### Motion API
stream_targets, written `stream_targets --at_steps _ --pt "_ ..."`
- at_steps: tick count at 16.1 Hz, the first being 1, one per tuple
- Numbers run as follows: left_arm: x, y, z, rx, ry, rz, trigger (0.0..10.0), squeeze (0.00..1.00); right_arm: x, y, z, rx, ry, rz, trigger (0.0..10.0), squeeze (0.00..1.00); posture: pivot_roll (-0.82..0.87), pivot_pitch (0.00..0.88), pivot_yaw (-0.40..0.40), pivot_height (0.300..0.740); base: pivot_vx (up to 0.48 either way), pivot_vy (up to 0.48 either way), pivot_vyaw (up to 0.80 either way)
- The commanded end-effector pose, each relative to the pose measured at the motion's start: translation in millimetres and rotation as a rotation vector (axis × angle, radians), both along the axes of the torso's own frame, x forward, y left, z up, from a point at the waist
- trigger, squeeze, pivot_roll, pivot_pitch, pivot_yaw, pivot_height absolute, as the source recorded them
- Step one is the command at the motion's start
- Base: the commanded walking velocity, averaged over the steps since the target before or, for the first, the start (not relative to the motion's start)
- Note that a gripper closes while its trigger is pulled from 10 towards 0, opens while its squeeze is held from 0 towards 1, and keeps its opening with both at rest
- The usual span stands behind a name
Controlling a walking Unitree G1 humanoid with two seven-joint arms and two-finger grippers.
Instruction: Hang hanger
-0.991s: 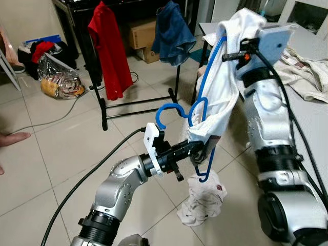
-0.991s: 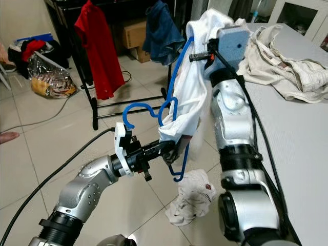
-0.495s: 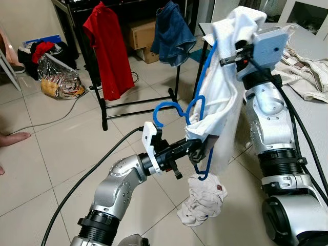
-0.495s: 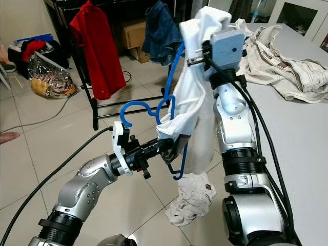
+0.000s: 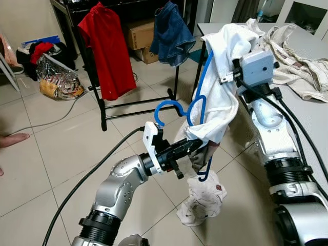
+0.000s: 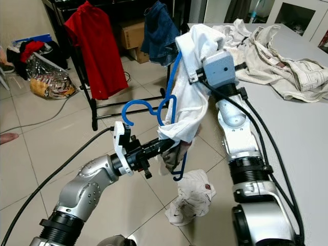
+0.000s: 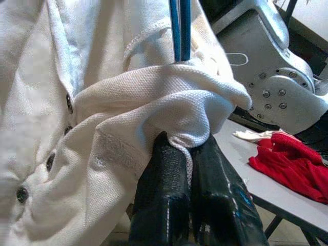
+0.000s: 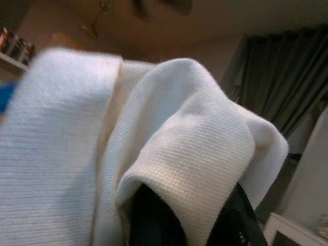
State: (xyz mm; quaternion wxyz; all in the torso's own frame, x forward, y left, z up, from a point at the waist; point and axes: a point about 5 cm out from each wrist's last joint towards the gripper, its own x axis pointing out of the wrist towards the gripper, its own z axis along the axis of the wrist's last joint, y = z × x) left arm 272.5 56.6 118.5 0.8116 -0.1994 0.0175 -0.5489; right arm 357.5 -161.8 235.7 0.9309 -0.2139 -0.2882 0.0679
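1. Two grippers hold one white shirt [image 5: 218,97] in the left eye view: the left gripper [image 5: 197,148] at its lower fold, the right gripper [image 5: 225,54] buried in its upper end, raised beside the table [image 5: 307,128]. A blue hanger [image 5: 197,105] runs through the shirt, its hook beside the left gripper.
2. Right eye view: behind stand a black clothes rack [image 6: 95,110] with a red shirt [image 6: 89,48] and a denim garment [image 6: 160,31]; a crumpled cloth [image 6: 192,197] lies on the floor.
3. Left wrist view: the fingers [image 7: 164,195] are pinched together on the shirt fold, hanger wires just above.
4. Right wrist view: white cloth drapes both fingers [image 8: 148,220]; I cannot tell how far apart they stand.
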Motion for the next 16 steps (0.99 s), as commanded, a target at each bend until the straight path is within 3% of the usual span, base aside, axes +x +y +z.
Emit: stream_targets --at_steps 1,6,10,16 --pt "1.5 -1.4 4.7 -0.008 -0.012 -0.004 10.0 0.00 0.8 -1.7 8.6 0.003 -0.043 -0.014 10.0 0.00 0.01 0.000 0.042 0.723 0.000 0.000 0.00" --pt "3.1 2.0 4.3 -0.015 -0.005 0.022 10.0 0.00 0.7 -1.8 2.8 -0.046 -0.044 -0.027 10.0 0.00 0.02 0.000 0.036 0.723 0.000 0.000 0.00" --pt "9.0 4.3 7.1 -0.022 -0.012 0.065 10.0 0.00 4.1 -0.3 -20.8 -0.142 0.056 -0.054 10.0 0.00 0.01 0.000 0.038 0.723 0.000 0.000 0.00" --pt "14.3 7.9 11.2 -0.051 -0.003 0.108 10.0 0.00 6.4 -15.0 -20.4 -0.116 0.040 -0.158 10.0 0.00 0.02 0.000 0.037 0.723 0.000 0.000 0.00"
